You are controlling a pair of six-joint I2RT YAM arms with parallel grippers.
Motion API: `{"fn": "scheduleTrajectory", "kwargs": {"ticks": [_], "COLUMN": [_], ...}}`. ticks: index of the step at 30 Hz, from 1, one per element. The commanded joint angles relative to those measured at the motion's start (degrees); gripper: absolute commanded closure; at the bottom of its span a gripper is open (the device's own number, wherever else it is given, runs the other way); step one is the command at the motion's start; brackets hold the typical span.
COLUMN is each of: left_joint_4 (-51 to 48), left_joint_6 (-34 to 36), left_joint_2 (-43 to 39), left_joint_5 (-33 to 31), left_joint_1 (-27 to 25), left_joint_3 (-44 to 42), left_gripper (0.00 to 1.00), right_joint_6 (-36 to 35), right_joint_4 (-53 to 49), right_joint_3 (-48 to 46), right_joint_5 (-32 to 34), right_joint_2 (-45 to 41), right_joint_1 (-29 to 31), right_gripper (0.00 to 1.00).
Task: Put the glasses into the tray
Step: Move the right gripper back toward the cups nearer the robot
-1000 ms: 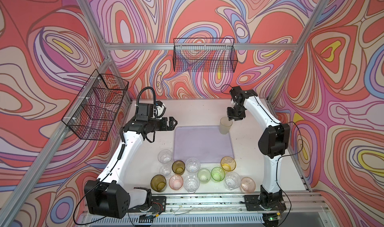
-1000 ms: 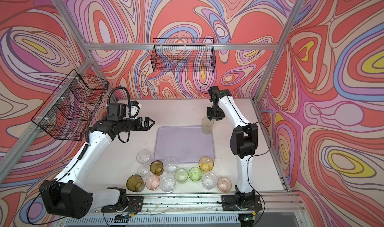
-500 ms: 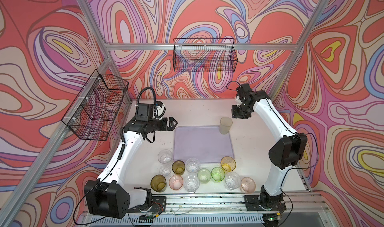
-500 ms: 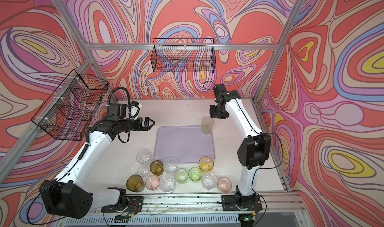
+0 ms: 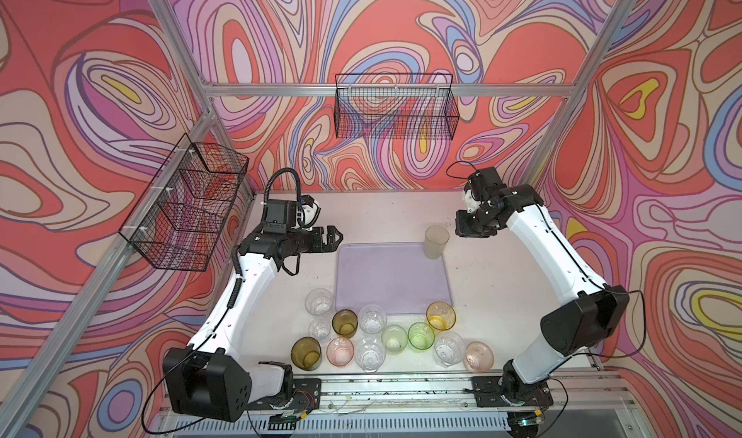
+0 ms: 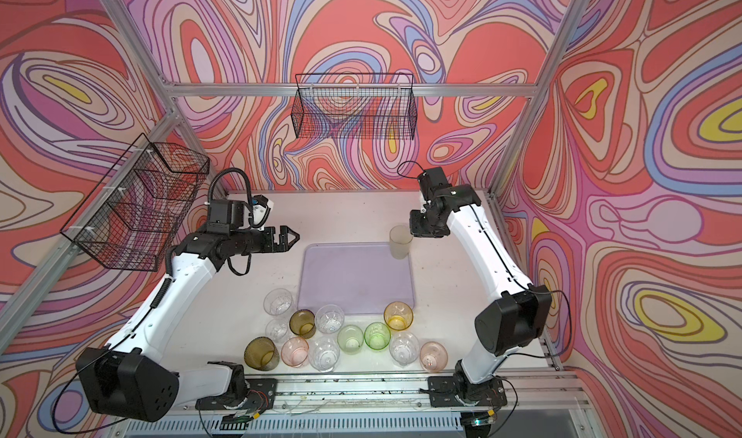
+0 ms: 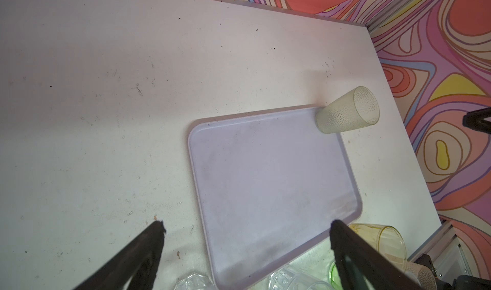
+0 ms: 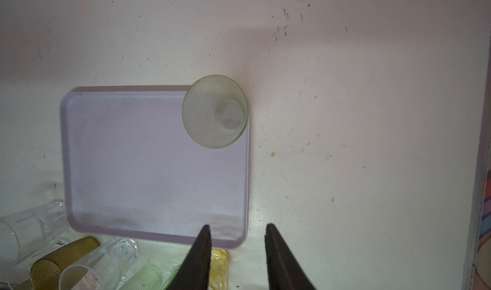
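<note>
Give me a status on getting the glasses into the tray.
Done: one tall pale green glass stands in the tray's far right corner. In hand: nothing; the left gripper and right gripper are both open and empty. Left: about a dozen glasses on the table along the tray's near edge, none picked up yet.

Bright, even light falls from overhead, and both top views are crisp, though the frame posts (image 5: 584,75) splay outward toward the corners. Shadows on the tabletop (image 5: 381,215) are soft and faint. In the wrist views the jaws are dark, blurred wedges close to the lens, and the tabletop looks hazy and slightly washed out.
</note>
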Motion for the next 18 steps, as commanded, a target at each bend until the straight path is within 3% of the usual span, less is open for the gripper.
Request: {"fn": "scheduleTrajectory", "kwargs": {"ticks": [1,18], "left_joint_4": [1.24,2.66], "left_joint_6": [-0.38,-1.06], "left_joint_2": [-0.15,-0.01], "left_joint_5": [0.13,0.91], "left_joint_1": [0.20,0.24], "left_joint_3": [-0.92,-1.48], "left_gripper": [0.00,0.00], "right_joint_6": [-0.92,0.48], "right_joint_4": [-0.20,-4.73], "right_joint_3": [-3.39,-14.69], "right_joint_5": [-0.50,-3.33], "right_joint_2": [-4.22,-13.18], "right_joint_1": [1.52,7.74], "right_gripper": [0.62,0.56]}}
